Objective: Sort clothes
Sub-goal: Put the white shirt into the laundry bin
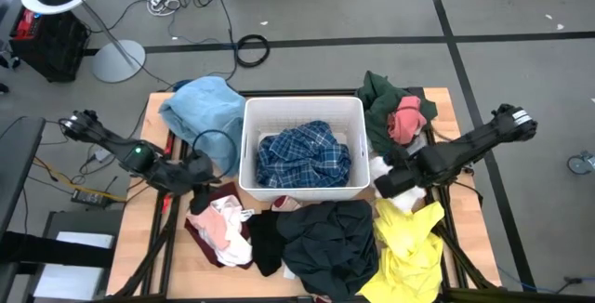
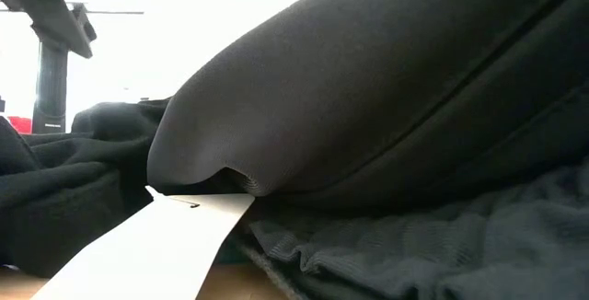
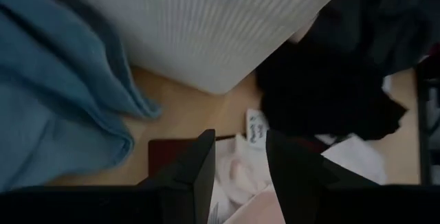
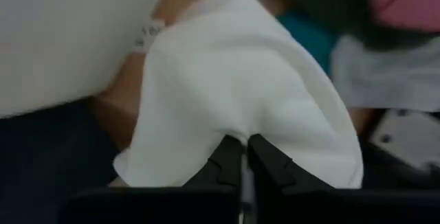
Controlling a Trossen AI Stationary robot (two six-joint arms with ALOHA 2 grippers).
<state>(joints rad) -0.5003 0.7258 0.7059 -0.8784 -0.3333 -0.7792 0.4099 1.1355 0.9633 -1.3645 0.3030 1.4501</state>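
Your clothes lie all around the white bin on the table, and only one thing, the blue plaid shirt, sits inside it. So you have just begun; most of the sorting is left. A light blue top lies past the bin's left side. A dark green one with a pink piece on it lies on the bin's right. On the near side you have a dark top, a black piece, a yellow one, and a pale pink and white bundle on a maroon cloth. Your right gripper is up above the table by the bin's right near corner, and its fingers are pinched tight on a white cloth. Your left gripper hangs above the pale bundle by the bin's left near corner. Its fingers are a little apart and hold nothing. I think the white cloth is your next thing to move. After that you have many more pieces to pick up, one at a time.
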